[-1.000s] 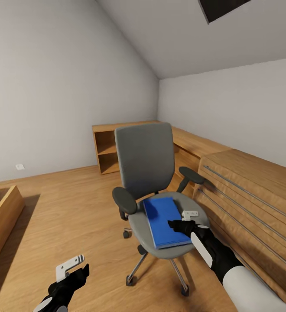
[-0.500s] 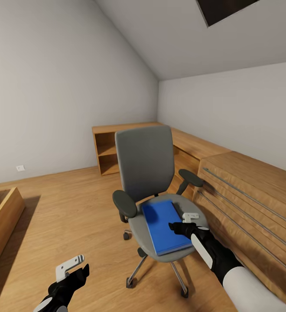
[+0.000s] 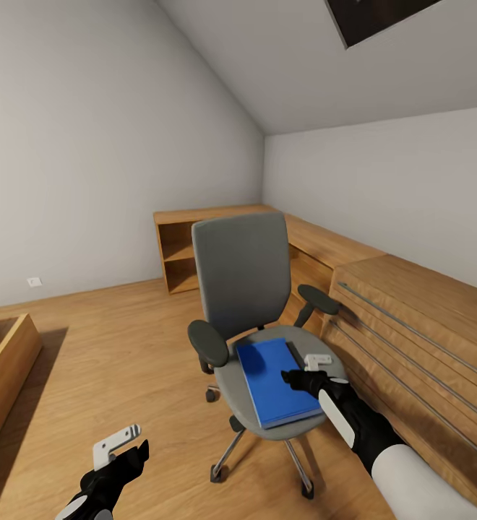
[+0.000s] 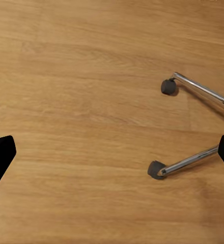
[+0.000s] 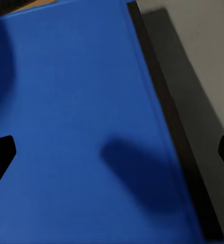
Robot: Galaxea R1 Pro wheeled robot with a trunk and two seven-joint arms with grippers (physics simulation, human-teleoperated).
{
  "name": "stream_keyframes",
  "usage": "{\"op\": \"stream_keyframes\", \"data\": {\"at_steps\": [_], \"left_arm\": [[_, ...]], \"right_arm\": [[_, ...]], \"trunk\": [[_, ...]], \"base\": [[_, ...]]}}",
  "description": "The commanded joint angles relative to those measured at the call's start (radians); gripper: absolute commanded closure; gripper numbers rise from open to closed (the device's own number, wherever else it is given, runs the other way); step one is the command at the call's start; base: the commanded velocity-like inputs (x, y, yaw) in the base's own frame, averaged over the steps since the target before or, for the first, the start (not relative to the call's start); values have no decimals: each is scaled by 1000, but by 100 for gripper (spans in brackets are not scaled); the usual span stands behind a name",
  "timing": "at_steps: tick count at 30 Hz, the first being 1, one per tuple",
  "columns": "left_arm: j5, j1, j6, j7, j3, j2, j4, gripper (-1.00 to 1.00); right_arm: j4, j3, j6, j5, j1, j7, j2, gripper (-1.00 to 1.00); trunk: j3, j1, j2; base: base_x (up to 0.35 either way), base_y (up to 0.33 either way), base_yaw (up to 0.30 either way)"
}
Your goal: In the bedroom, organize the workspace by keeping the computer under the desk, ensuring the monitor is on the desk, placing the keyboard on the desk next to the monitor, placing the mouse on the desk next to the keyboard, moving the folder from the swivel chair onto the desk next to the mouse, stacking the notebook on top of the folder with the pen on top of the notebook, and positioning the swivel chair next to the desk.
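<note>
Right gripper open over folder on chair, frame center; flat folder may slide off seat. Left gripper open, lower left.

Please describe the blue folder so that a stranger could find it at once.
Find the grey swivel chair on the wood floor, beside the low wooden cabinets. The folder lies flat on its seat, under the right tool. It is the room's one bright blue thing.
</note>
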Motion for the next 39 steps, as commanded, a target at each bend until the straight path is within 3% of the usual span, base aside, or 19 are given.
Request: {"op": "stream_keyframes", "data": {"at_steps": [1,20,30,39], "left_arm": [[11,0,2,6,1,-1,-2,-100],[9,0,1,6,0,-1,-2,-100],[12,0,2,6,2,-1,-5,-100],[12,0,2,8,2,-1,-6,-100]], "right_arm": [[-2,4,3,-7,0,-4,-1,-100],[-11,2,-1,-9,-1,-2,-2,-100],[-9,2,9,-9,-1,-3,-1,-100],[-6,3,11,-9,0,-6,-1,-100]], "trunk": [[-1,0,0],[-1,0,0],[-1,0,0],[-29,34,-63]], "base": [[0,0,0],[165,0,0],[29,0,0],[1,0,0]]}}
